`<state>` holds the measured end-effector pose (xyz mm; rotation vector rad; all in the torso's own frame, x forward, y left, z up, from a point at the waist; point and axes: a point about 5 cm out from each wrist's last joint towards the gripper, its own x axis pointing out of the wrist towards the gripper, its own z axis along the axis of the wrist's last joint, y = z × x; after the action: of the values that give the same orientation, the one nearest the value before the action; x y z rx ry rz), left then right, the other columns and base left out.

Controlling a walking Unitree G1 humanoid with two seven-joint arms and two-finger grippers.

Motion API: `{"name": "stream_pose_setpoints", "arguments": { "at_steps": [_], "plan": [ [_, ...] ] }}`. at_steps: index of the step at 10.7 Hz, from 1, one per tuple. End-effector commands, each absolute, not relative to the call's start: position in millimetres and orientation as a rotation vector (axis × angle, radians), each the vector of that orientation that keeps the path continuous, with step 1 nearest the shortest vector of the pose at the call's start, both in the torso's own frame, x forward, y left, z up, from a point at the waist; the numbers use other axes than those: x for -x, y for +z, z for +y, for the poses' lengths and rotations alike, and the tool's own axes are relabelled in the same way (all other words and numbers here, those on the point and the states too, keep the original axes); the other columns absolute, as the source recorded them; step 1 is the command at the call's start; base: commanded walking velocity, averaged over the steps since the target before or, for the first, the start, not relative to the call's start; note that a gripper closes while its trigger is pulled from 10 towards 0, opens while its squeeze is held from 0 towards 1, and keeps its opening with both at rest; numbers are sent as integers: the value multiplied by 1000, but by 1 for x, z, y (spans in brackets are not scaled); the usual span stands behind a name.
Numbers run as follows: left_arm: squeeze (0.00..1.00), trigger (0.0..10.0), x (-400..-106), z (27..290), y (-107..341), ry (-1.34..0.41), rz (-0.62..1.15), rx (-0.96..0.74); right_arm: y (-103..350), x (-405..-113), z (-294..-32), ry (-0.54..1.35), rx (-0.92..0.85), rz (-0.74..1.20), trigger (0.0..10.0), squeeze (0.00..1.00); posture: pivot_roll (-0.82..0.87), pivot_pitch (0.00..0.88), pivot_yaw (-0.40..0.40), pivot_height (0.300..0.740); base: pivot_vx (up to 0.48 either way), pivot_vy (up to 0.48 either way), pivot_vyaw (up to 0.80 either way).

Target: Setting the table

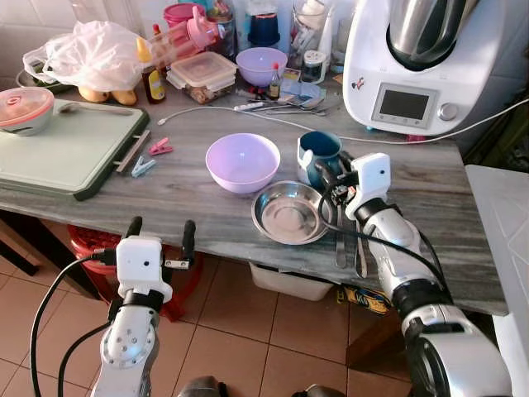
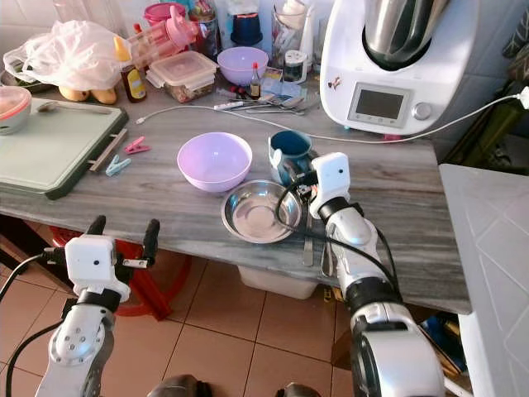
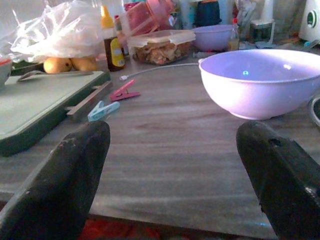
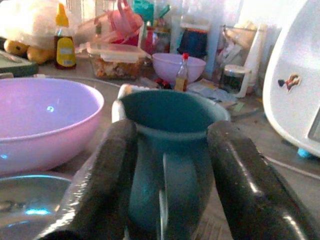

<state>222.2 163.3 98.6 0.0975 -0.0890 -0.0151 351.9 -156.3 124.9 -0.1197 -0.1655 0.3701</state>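
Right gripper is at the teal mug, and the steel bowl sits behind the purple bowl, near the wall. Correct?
Not quite. The right gripper is at the teal mug, but the steel bowl sits in front of the purple bowl, near the table's front edge. The left eye view shows it.

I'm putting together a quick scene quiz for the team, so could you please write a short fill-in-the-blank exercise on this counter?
1. The right gripper has its fingers either side of the teal ____.
2. The steel bowl sits nearest the robot, in front and to the right of the ____ bowl.
3. The left gripper hangs ____ at the counter's front edge.
4. The two clothespegs lie just beside the green ____.

Missing words: mug; purple; open; cutting board
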Motion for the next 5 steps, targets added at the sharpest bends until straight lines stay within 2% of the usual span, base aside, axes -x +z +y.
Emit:
{"name": "stream_pose_setpoints", "arguments": {
  "at_steps": [1,5],
  "plan": [
    [0,10000,-224,162,98,-30,-80,-108,132,-351,-156,385,139,-207,10000,1000,90,64,15,740,0,0,0],
    [0,10000,-222,164,95,-13,-64,-102,144,-329,-154,328,116,-306,10000,1000,78,56,15,740,0,0,0]
  ]
}}
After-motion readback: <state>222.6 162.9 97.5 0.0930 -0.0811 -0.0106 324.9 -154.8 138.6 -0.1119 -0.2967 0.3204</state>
